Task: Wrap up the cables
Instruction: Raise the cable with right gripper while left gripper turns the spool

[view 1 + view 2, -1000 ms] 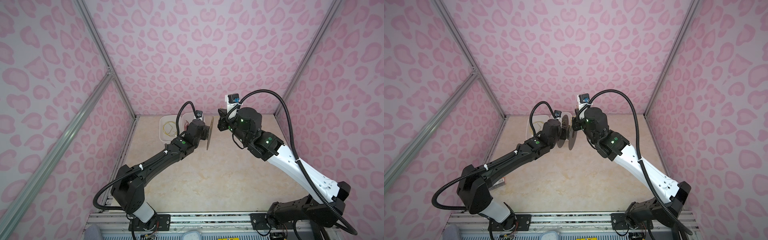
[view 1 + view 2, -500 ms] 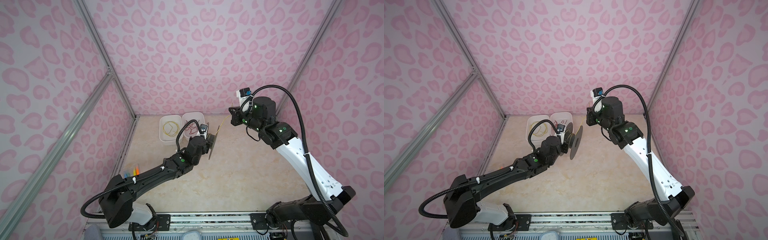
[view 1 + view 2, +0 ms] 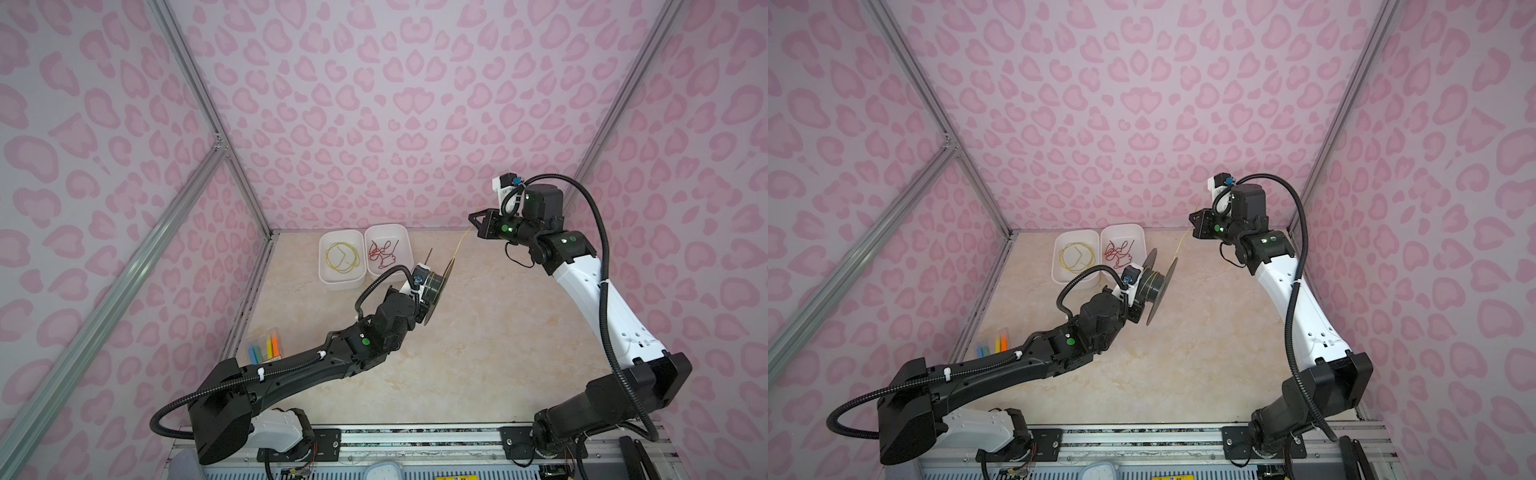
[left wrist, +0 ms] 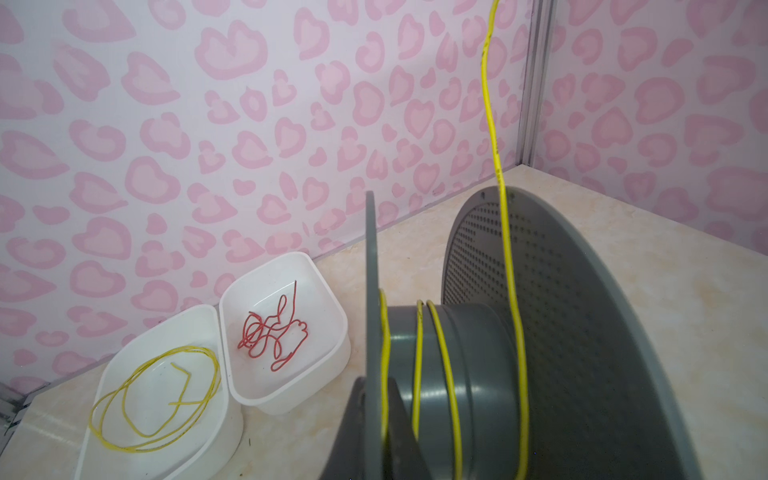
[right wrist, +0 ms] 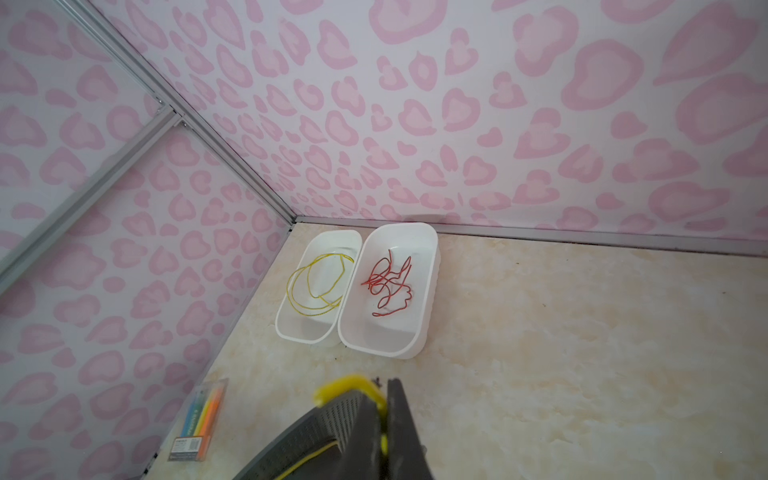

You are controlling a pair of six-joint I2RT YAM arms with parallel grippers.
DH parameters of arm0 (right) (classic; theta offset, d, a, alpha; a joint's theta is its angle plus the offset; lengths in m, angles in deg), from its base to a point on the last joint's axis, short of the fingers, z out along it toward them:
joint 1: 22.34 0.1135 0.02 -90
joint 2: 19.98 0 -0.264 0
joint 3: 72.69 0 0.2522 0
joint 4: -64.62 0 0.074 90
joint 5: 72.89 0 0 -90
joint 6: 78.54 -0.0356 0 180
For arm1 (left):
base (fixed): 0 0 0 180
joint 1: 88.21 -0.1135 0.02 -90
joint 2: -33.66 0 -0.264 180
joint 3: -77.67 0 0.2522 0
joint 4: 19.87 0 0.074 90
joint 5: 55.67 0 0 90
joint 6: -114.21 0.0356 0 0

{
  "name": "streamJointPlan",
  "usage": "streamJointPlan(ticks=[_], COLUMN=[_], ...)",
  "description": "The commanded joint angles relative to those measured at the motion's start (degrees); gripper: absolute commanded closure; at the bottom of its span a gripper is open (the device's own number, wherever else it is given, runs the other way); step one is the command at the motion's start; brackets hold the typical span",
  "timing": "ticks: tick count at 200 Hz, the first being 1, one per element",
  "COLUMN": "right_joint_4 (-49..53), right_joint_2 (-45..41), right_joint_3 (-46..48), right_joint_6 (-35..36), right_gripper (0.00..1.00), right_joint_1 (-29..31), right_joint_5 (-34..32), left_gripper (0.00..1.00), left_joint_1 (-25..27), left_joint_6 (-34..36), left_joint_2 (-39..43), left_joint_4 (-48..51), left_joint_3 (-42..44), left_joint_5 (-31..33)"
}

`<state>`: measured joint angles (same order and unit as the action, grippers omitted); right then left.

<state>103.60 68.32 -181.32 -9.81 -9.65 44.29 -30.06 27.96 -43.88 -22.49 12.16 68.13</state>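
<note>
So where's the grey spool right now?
In both top views the grey spool is near the middle, on the left gripper, just right of the red-wire tub, a yellow cable running up to the right gripper.

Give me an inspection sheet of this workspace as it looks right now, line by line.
Surface: beige marbled tabletop, no spills seen.
Job's things: yellow cable runs nearly straight up from grey spool, few turns on hub; coiled yellow cable and red cable lie in separate white trays.
Clutter: marker pack by the left wall.
Grippers: left gripper shut on spool flange; right gripper shut on yellow cable.
Cables: black ribbed hoses arch along both arms.
Surroundings: pink heart-print walls, aluminium frame.
</note>
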Motion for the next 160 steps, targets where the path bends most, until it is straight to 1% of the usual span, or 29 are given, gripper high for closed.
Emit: streamJointPlan(ticks=[1, 24, 72, 97, 109, 114, 160], right_joint_4=[-25.0, -27.9, -30.0, -32.2, -33.1, -33.5, -37.0], right_joint_2=[0.9, 2.0, 5.1, 6.4, 6.6, 6.7, 7.8], right_joint_3=[0.7, 2.4, 5.7, 8.5, 9.3, 11.4, 15.6], right_joint_6=[-6.4, -9.2, -10.4, -12.0, -12.4, -12.5, -15.0], right_gripper=[1.00, 1.00, 1.00, 1.00, 1.00, 1.00, 1.00], right_joint_1=[-2.2, -3.1, -4.8, -4.8, -4.8, -4.7, -4.8], right_joint_5=[-5.0, -5.4, -6.2, -5.1, -4.7, -4.6, -1.7], left_gripper=[0.96, 0.96, 0.96, 0.96, 0.96, 0.96, 0.96], left_joint_1=[1.2, 2.0, 2.7, 2.7, 2.7, 2.6, 2.7], left_joint_6=[4.0, 3.7, 4.1, 4.9, 5.4, 5.6, 7.3], left_joint_2=[0.0, 0.9, 4.5, 5.7, 6.4, 6.6, 10.0], left_joint_4=[14.5, 14.4, 13.8, 12.9, 12.7, 12.7, 13.4], left_joint_3=[1.5, 2.3, 4.2, 4.9, 5.0, 5.0, 3.5], left_joint_5=[0.9, 0.3, -1.7, -3.4, -4.6, -5.1, -10.6])
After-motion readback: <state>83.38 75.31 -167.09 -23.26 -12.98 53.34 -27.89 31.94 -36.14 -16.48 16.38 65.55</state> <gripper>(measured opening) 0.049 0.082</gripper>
